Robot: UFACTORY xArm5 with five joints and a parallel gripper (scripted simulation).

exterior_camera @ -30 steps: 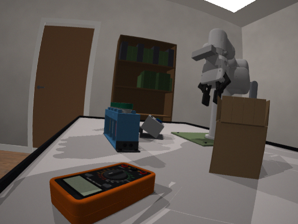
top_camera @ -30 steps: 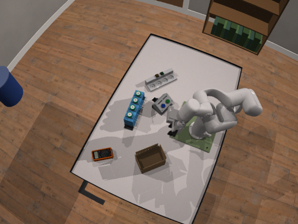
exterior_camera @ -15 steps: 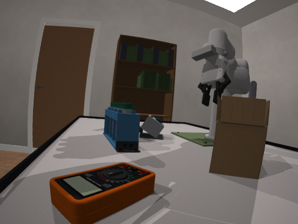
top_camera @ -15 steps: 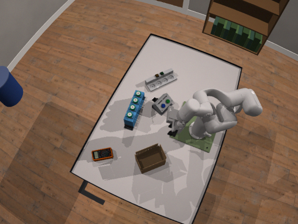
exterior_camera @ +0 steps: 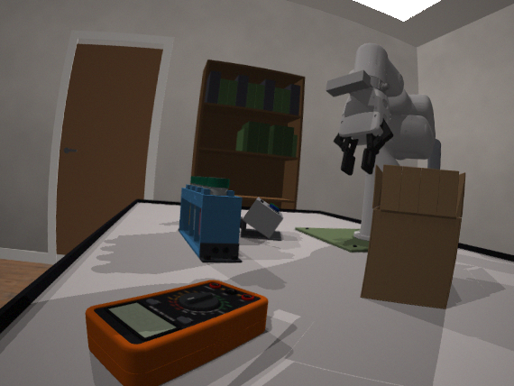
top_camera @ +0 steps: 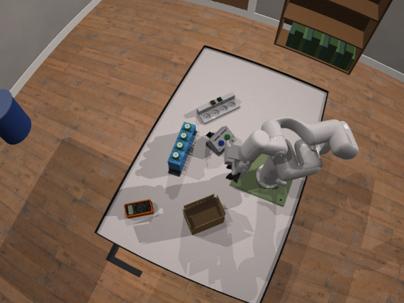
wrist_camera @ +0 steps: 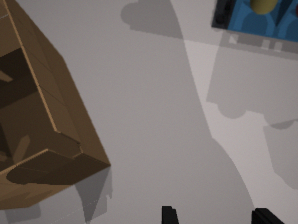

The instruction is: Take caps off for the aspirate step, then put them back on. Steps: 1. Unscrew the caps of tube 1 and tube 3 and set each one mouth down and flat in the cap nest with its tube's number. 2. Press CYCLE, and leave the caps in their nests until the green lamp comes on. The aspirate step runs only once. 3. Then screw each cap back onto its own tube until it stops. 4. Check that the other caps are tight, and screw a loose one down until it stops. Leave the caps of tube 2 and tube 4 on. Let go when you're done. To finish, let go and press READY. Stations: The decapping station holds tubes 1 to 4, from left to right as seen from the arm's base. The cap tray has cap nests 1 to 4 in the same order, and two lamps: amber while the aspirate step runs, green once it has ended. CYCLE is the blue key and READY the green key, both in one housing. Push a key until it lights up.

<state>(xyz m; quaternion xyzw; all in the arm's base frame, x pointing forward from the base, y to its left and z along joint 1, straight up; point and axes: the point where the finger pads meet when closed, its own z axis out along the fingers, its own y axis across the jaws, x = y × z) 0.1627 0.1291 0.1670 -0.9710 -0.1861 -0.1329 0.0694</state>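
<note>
While the gripper (exterior_camera: 359,159) is hanging half-closed and empty, it should be lining up squarely over cap 1 (top_camera: 175,154).

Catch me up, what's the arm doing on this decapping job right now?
The white arm's black-fingered gripper hangs in the air, partly closed and holding nothing, near the arm's green base plate. All four green caps sit on their tubes in the blue decapping station. The grey cap tray's nests are bare and neither key on the grey key housing looks lit. No step is done yet.
</note>
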